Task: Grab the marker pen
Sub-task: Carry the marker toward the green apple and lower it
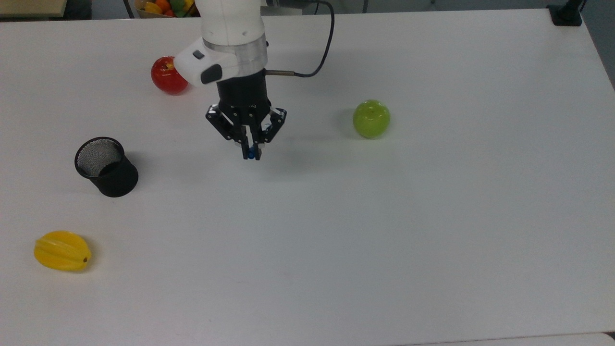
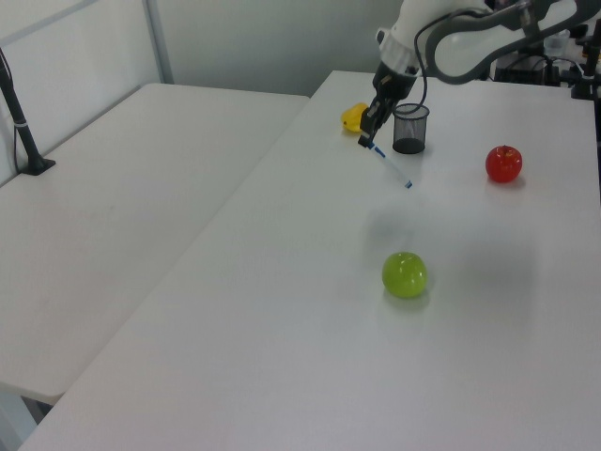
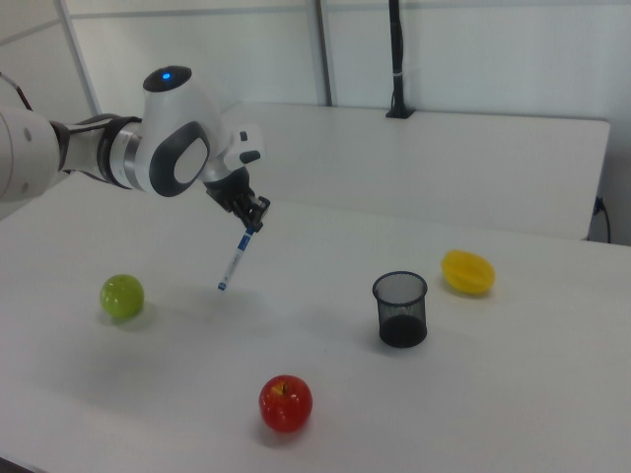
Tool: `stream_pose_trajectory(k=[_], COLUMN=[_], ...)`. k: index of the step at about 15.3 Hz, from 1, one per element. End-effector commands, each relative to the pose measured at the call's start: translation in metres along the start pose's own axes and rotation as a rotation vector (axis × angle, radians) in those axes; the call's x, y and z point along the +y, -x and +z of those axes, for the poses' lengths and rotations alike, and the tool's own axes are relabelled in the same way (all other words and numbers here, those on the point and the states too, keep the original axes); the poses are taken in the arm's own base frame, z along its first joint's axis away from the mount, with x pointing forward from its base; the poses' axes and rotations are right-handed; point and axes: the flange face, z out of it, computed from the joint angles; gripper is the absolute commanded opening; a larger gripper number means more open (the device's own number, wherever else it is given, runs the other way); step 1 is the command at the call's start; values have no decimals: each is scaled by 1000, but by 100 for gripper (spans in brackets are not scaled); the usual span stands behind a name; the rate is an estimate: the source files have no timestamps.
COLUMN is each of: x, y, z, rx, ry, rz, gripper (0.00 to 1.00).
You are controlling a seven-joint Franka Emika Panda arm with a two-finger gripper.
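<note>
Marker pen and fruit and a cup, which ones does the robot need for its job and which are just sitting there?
For the job:
- marker pen, held in the air
- gripper, shut on the pen's top end

Just sitting on the table:
- red apple
- green apple
- yellow fruit
- black mesh cup, standing upright

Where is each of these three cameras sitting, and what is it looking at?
Top view: overhead, looking almost straight down on the white table; shows the arm's wrist and gripper pinching the marker pen.
Left view: raised past the table's end near the green apple, looking along it toward the arm; the marker pen hangs slanted.
Right view: from the opposite side, red apple nearest, arm entering from the right view's left.
All share the black mesh cup and yellow fruit.
</note>
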Motion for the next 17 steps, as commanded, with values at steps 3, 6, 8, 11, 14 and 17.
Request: stream_pose_trajectory(k=[3,6,8,11,14,17], x=[-43,-51,-55,-55,-56,-59], y=[21,29,32,33,33,34], z=[51,72,86,99,99,99], rx=[-86,-112,-105,-83,-81,-83], ry=[-36,-33,-33,-36,-34,-35], rz=[-43,-62,-73,-74,-90,-94], gripper=[0,0,0,3,49,79])
